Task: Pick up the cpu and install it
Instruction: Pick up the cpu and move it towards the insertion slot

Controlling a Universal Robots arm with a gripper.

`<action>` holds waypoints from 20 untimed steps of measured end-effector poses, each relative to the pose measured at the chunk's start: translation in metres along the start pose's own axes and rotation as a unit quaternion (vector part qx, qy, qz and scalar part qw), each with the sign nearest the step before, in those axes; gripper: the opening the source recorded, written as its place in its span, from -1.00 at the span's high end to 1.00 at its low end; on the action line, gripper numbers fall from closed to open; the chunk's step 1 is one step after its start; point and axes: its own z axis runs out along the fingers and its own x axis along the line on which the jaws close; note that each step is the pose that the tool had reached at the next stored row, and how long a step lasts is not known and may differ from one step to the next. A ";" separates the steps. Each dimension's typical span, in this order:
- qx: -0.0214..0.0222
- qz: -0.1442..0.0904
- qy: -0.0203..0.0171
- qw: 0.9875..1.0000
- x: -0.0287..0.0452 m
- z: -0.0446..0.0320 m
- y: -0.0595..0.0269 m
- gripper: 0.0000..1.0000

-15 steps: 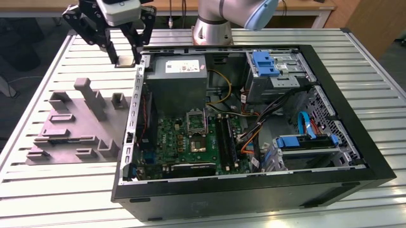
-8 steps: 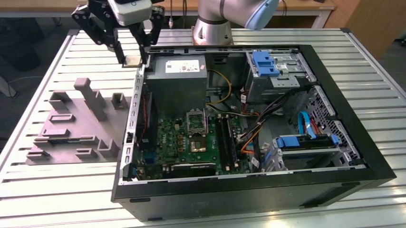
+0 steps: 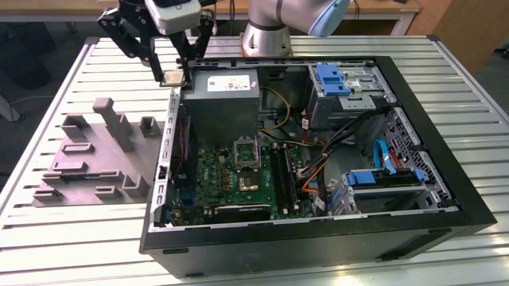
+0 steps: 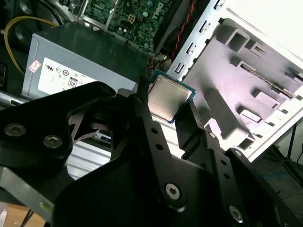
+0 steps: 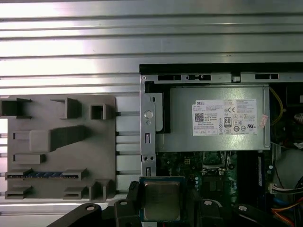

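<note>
— How does the cpu look?
— It is a small flat square, with a pale silver-beige metal top and a thin dark rim.
— And where is it?
— It lies on nothing. The gripper clamps two opposite edges of it. In the exterior view the cpu hangs near the open case's wall.

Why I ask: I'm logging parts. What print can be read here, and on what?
White label on the power supply: "DELL" and "80", the rest too small to read reliably.
Pink sticker beside it: blurred.
cpu lid: no legible text.
Motherboard: markings too small.
</note>
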 end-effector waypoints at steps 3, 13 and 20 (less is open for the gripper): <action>0.000 0.000 0.000 1.000 0.0000 0.0000 -0.0001 0.06; 0.000 0.000 0.000 1.000 -0.0004 0.0000 -0.0006 0.06; 0.000 0.000 0.000 1.000 -0.0067 0.0000 -0.0002 0.06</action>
